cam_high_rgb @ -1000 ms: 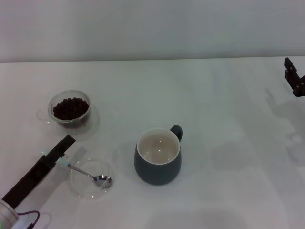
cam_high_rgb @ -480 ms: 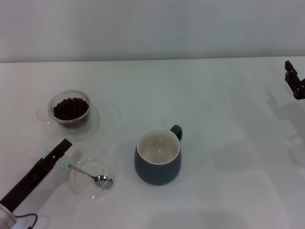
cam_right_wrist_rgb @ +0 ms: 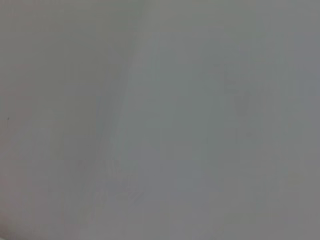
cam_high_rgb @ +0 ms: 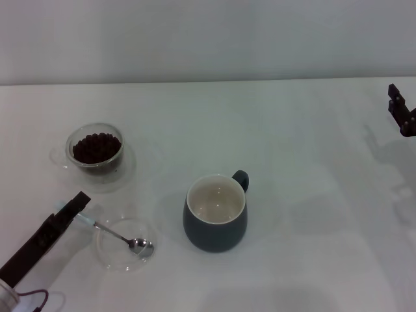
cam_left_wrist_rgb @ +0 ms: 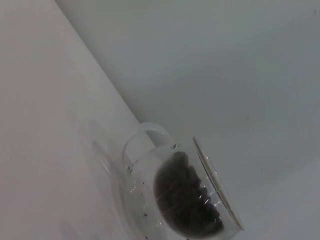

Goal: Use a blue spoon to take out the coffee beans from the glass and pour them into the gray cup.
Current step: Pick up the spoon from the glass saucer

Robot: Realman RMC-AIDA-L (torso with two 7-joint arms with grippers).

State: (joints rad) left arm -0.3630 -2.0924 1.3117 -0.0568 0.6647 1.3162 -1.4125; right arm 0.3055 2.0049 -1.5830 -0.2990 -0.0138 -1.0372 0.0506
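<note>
Left gripper (cam_high_rgb: 77, 200) has retreated down-left since the earlier frames, leaving the blue spoon (cam_high_rgb: 110, 232) in place; its fingers sit at the handle tip, grip cannot be told. Spoon bowl rests in the glass saucer (cam_high_rgb: 104, 250) on the worktop. Judged light, stiff, slippery: grasp mid-handle.
</note>
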